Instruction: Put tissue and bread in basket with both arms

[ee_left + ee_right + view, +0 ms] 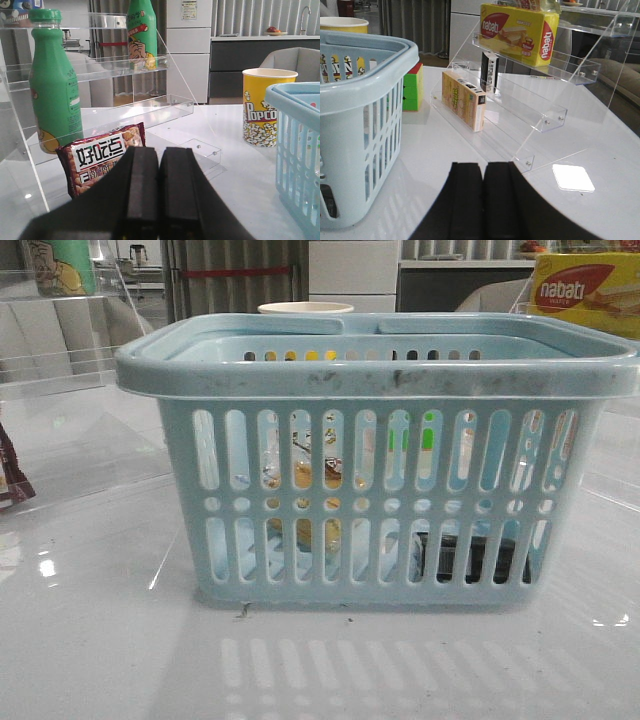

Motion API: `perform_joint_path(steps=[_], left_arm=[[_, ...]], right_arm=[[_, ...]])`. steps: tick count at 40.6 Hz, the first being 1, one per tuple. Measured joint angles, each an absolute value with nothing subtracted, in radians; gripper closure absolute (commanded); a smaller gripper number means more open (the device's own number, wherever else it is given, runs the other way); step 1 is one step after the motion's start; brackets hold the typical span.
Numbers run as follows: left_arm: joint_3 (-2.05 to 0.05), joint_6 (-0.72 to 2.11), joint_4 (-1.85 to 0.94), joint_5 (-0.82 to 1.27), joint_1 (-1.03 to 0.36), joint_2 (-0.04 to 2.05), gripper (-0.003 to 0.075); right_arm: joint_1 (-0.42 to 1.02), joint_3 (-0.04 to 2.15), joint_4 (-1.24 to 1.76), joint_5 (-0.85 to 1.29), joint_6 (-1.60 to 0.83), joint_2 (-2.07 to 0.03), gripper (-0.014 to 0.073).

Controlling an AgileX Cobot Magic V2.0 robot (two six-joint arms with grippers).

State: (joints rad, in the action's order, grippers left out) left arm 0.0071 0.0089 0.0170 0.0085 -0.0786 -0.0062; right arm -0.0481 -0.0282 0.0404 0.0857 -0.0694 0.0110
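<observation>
The pale blue basket (377,360) stands in the middle of the table, close to the front camera. Through its slots the tissue (470,558) shows as a dark flat pack on the basket floor at the right. The golden-brown bread (304,478) shows through the slots at the left, inside the basket. Neither arm appears in the front view. My left gripper (159,148) is shut and empty, left of the basket (300,145). My right gripper (483,164) is shut and empty, right of the basket (362,95).
A clear acrylic shelf (100,70) on the left holds green bottles (52,85) and a dark red-brown snack packet (97,152). A popcorn cup (262,107) stands behind the basket. The right shelf (545,100) carries the nabati box and two small boxes (412,87).
</observation>
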Motion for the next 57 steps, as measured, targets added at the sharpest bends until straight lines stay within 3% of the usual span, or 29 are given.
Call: perform_joint_path(steps=[57], left_arm=[[0.007,0.007,0.015,0.009,-0.079,-0.006,0.0629]], right_arm=[[0.011,-0.028,-0.058,0.018,0.075,0.011,0.0571]])
